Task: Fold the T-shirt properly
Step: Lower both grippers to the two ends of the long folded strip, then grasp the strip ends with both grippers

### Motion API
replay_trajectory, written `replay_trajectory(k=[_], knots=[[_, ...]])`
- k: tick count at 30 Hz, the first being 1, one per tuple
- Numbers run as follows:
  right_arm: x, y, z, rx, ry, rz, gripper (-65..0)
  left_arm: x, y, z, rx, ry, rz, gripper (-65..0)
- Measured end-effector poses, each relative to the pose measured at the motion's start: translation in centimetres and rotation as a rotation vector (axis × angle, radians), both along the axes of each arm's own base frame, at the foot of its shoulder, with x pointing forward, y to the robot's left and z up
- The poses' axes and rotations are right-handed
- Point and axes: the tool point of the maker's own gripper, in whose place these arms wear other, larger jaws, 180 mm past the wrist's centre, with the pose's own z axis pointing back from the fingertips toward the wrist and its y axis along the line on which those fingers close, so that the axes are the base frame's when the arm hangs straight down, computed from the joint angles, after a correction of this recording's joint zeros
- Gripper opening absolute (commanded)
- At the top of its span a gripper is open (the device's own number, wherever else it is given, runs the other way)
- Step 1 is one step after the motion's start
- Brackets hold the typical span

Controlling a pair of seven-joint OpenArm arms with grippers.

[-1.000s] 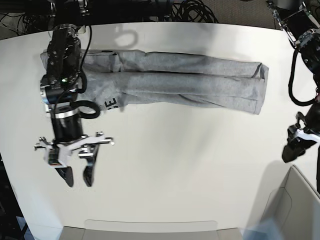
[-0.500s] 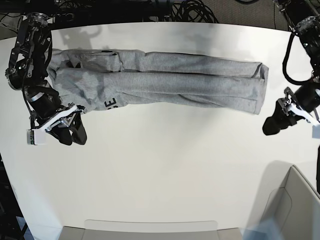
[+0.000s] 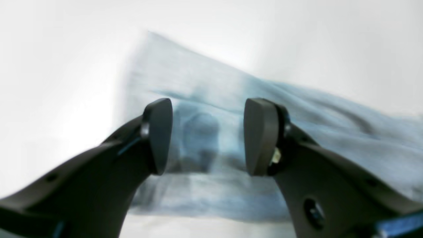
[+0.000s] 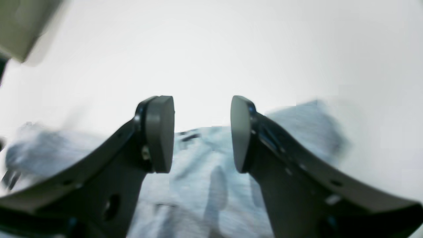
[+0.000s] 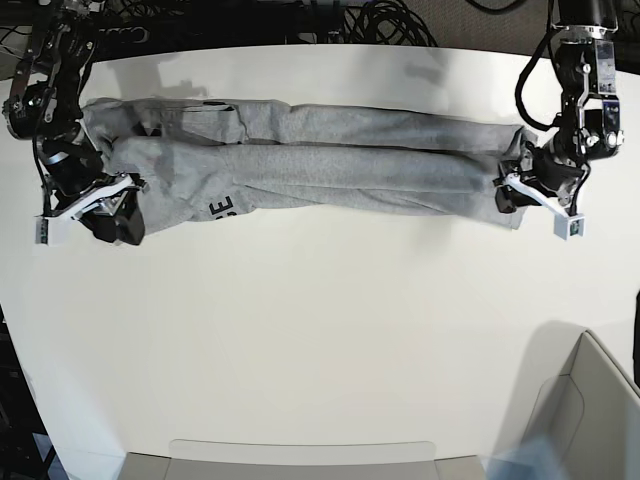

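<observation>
T-shirt (image 5: 320, 165): lying as a long narrow band, lengthwise folds seemingly done, crosswise folds remaining. Left gripper (image 3: 206, 137) and right gripper (image 4: 201, 134): both gaping, holding nothing, poising over the band's opposite ends. White table (image 5: 330, 340): showing bare below; cables crowding beyond its far edge.

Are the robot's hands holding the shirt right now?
No. The left gripper and right gripper are both open at opposite ends of the T-shirt, gripping nothing.
</observation>
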Motion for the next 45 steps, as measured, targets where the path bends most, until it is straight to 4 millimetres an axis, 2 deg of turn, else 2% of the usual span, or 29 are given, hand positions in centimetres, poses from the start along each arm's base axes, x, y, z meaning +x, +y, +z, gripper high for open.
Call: replay_trajectory(k=[4,7,13,16,20,25,30,35,41,43,45], knots=[[-0.6,-1.6,0.0,-0.008,0.004,-0.045,-37.2,-1.3,1.1,-1.9,0.046,0.057,0.01,-30.5],[-0.8,-1.7,-0.4,-0.009,0.017,-0.048,-37.2,-1.8,2.4,-3.8,0.048,0.09,0.044,-30.6],[-1.3,-1.6,-0.9,-0.004,0.034,-0.049,-37.2,-1.8,2.0,-3.9,0.068,0.086,-0.107,-32.1],[-1.5,-1.7,-1.2,-0.007,0.044,-0.052,-37.2,-2.3,3.3,-6.4,0.016,0.144,-0.047,-32.1],[-1.5,-1.7,-1.2,-0.005,0.043,-0.051,-37.2,-2.0,2.8,-6.7,-0.103,0.125,-0.084,-32.2],[-1.7,-1.7,-1.4,-0.006,0.053,-0.051,-37.2,-1.8,3.4,-6.9,-0.136,0.112,-0.113,-35.2],[-1.8,-1.7,-1.6,-0.007,0.056,-0.053,-37.2,-2.6,2.6,-7.8,-0.206,0.103,-0.26,-39.6],[-2.1,-1.7,-1.8,-0.005,0.067,-0.051,-37.2,-3.2,2.7,-8.5,-0.245,0.113,-0.244,-40.2],[-2.2,-1.7,-1.9,-0.004,0.069,-0.05,-37.2,-3.5,0.1,-9.5,-0.256,0.139,-0.315,-40.8],[-2.2,-1.7,-1.9,-0.004,0.07,-0.051,-37.2,-3.1,-0.5,-9.6,-0.27,0.113,-0.31,-44.6],[-2.2,-1.7,-1.9,-0.003,0.07,-0.051,-37.2,-3.1,-0.7,-9.6,-0.275,0.108,-0.308,-51.5]])
